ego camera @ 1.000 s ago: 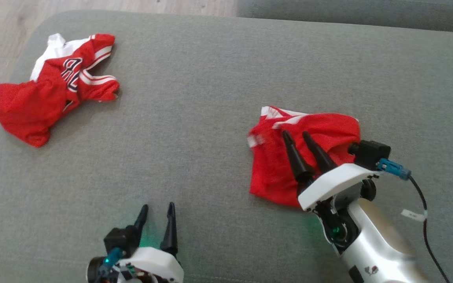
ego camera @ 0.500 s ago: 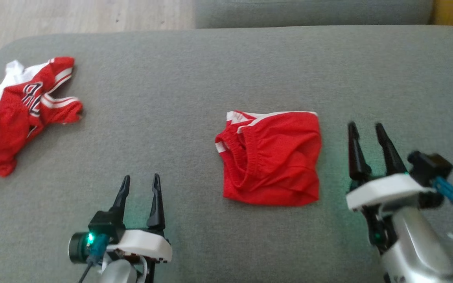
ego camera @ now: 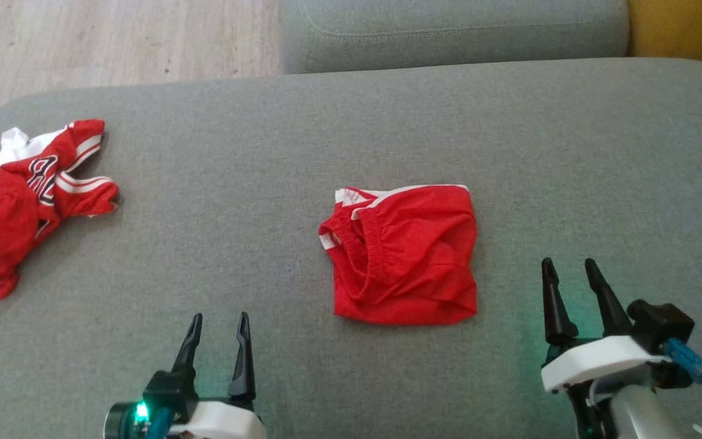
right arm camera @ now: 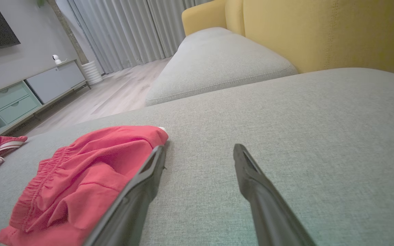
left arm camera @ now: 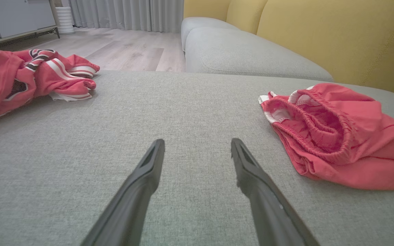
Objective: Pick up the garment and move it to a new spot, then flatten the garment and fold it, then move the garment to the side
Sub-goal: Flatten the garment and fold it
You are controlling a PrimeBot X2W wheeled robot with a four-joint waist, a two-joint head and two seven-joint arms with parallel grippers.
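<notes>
Since a second ago the right gripper [ego camera: 568, 263] has come off the red shorts [ego camera: 409, 256], which it then overlapped. It now sits clear of them, at about 4 o'clock from the garment in the head view. The camera has also swung, so the whole scene is framed differently. Both of this gripper's dark fingers stand wide apart with nothing between them. The left gripper [ego camera: 220, 317], at about 7 o'clock from the shorts, is likewise spread wide and empty, its fingers over bare grey cushion [ego camera: 265, 152]. The shorts lie folded in a rough square near the middle of the cushion, with the elastic waistband toward 9 o'clock and white trim along the 12 o'clock edge. A crumpled red-and-white jersey [ego camera: 22, 201] lies well apart at the cushion's 9 o'clock edge.
</notes>
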